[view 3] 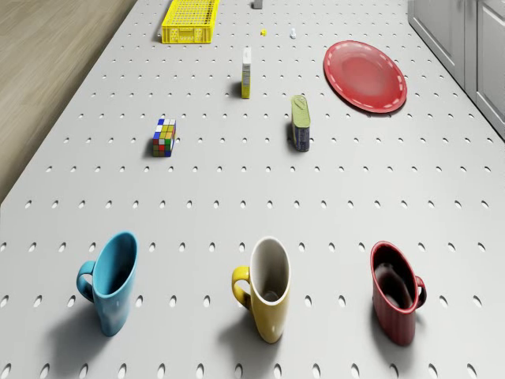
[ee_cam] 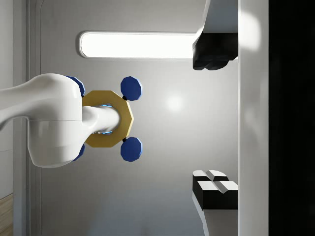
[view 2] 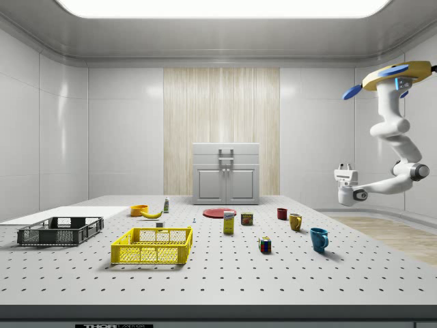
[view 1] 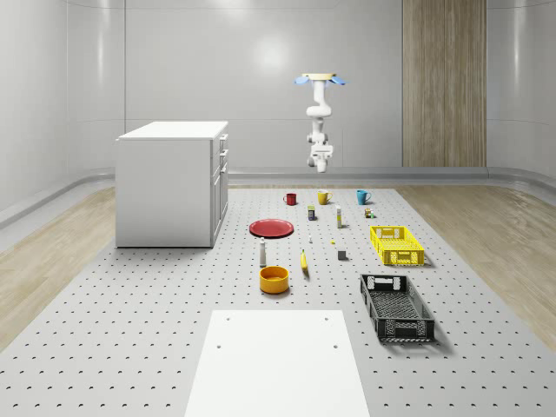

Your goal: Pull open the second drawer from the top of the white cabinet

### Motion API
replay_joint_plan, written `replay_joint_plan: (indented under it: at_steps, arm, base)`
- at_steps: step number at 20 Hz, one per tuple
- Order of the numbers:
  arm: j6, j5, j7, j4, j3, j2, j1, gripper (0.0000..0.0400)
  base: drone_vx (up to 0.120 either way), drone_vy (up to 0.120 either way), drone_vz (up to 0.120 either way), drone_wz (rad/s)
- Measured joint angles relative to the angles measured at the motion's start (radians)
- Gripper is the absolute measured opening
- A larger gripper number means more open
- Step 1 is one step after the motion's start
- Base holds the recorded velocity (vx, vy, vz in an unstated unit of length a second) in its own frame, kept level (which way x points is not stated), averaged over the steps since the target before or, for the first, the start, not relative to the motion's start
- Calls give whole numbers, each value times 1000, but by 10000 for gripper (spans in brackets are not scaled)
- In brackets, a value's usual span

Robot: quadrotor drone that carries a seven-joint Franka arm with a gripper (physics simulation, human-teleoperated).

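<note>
I have the drone (view 1: 319,80) hovering high over the far end of the table (view 1: 156,330), above the row of three mugs. The arm hangs below it and bends back, so the gripper (view 2: 343,168) sits in open air, pointed upward toward the drone's underside. In the wrist view I see the two black fingers (ee_cam: 211,56) spread wide apart with nothing between them. The white cabinet (view 1: 172,182) stands on the table at the whole-scene view's left, well apart from the gripper, its drawers all flush and shut. The second drawer from the top (view 1: 223,160) faces the red plate (view 1: 272,228). Beneath me stand the blue mug (view 3: 110,283), yellow mug (view 3: 264,288) and red mug (view 3: 397,290).
</note>
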Motion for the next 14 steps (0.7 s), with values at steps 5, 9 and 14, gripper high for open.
replay_joint_plan:
  at_steps: [5,9,14]
  arm:
    - [3,0,0,0,1,-2,-1,300]
    - [5,1,0,-2,1,-4,-1,300]
    - [9,1,0,-4,1,-6,-1,300]
  base:
    - [120,-120,104,0]
    - [120,-120,50,0]
    - [120,-120,120,0]
